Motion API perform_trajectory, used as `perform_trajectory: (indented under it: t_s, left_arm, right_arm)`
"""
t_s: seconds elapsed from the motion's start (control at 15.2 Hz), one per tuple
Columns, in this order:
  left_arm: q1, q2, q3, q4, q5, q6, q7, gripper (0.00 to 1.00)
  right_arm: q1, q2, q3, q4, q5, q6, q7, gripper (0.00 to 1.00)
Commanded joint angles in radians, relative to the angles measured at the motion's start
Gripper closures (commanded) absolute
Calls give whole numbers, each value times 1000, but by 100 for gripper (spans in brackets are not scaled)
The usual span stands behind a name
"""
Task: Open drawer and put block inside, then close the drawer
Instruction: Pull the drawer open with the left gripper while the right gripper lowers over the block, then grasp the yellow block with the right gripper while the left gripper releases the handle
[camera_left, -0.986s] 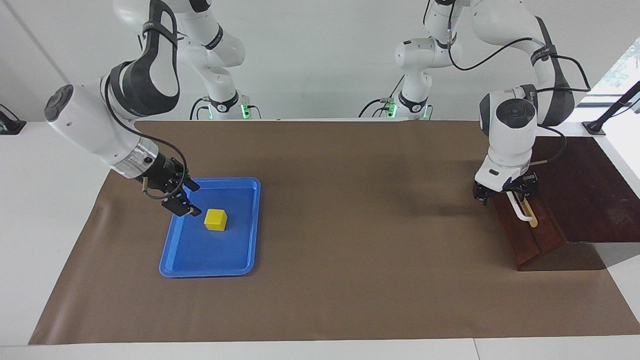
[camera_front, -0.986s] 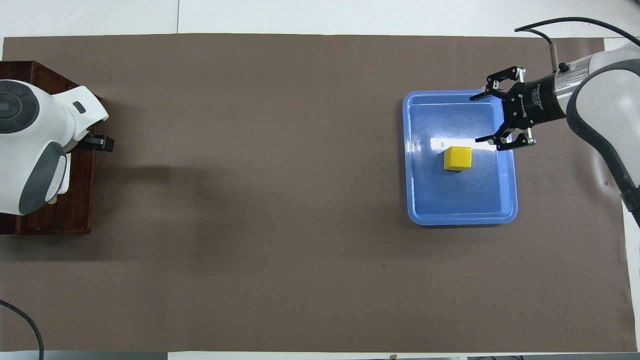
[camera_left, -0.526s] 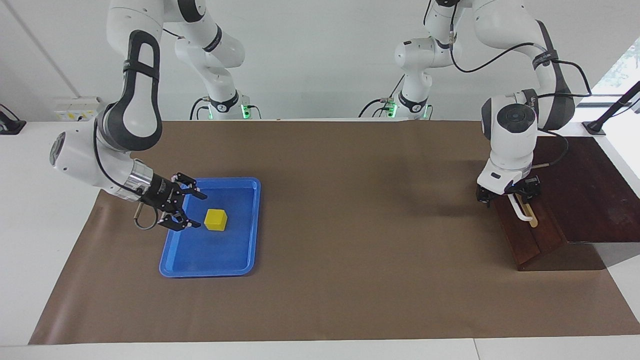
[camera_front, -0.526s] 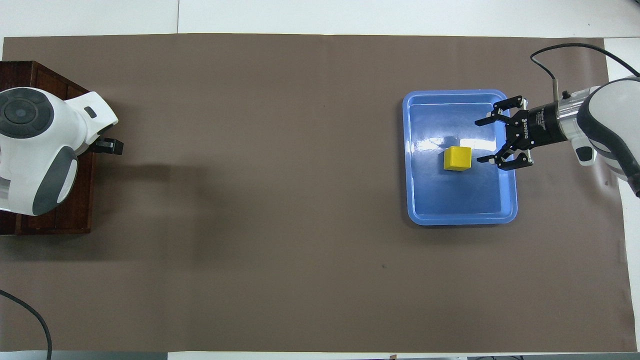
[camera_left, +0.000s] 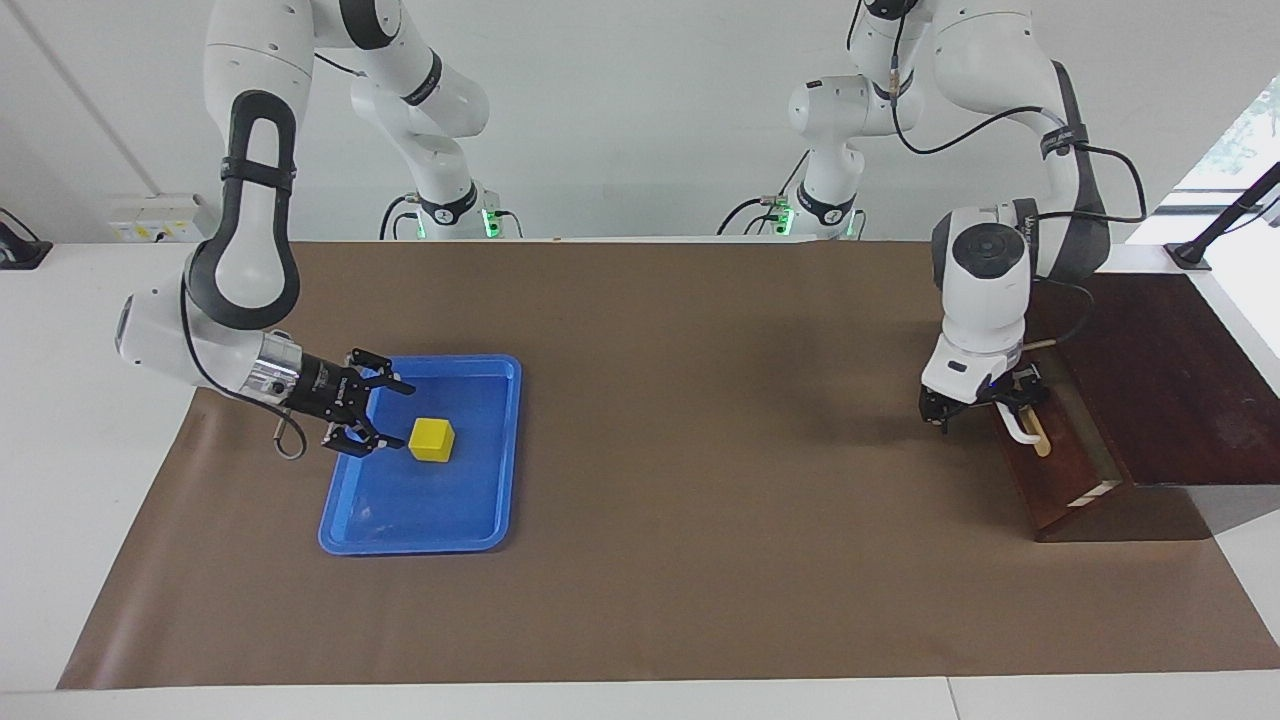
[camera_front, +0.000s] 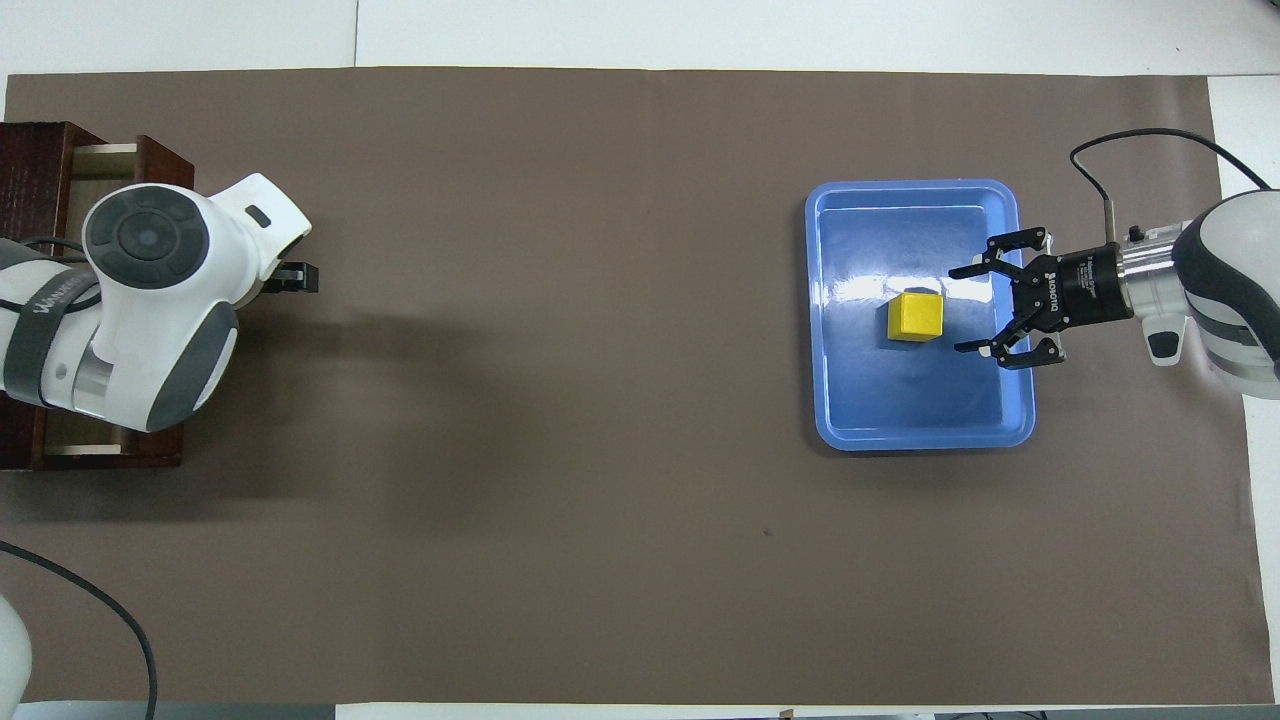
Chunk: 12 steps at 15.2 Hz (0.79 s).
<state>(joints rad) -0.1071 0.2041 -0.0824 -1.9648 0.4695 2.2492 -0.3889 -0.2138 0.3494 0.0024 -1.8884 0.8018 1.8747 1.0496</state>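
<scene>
1. Two Franka arms at work over brown paper covering (camera_left: 640, 560) on the table; one at each end.
2. Yellow block (camera_left: 432, 440) sits in the blue tray (camera_left: 420, 530) toward the right arm's end; untouched, resting flat on the tray floor.
3. Right gripper (camera_left: 385, 420) lies low and sideways over the tray's edge, fingers spread wide, tips just beside the block with a gap between; nothing held.
4. Drawer (camera_left: 1050, 480) of the dark wooden box (camera_left: 1160, 370) at the left arm's end stands pulled out a little; pale inner wood shows at its sides in the overhead view (camera_front: 100, 150).
5. Left gripper (camera_left: 985, 405) is at the white bar handle (camera_left: 1025, 432) on the drawer front; whether its fingers clasp the handle cannot be told.
</scene>
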Motion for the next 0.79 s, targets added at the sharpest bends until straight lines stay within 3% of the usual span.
perform_trajectory:
  t_s: [0.0, 0.59, 0.72]
  left_arm:
    - [-68, 6, 9, 9, -64, 12, -47, 0]
    - [-114, 5, 9, 14, -84, -14, -111, 0]
    - [-115, 8, 9, 87, -86, -92, -108, 0]
  right_arm:
    - [-16, -24, 10, -87, 43, 61, -60, 9]
    - [0, -4, 10, -136, 100, 188, -126, 9]
    - [8, -6, 10, -141, 123, 207, -126, 9]
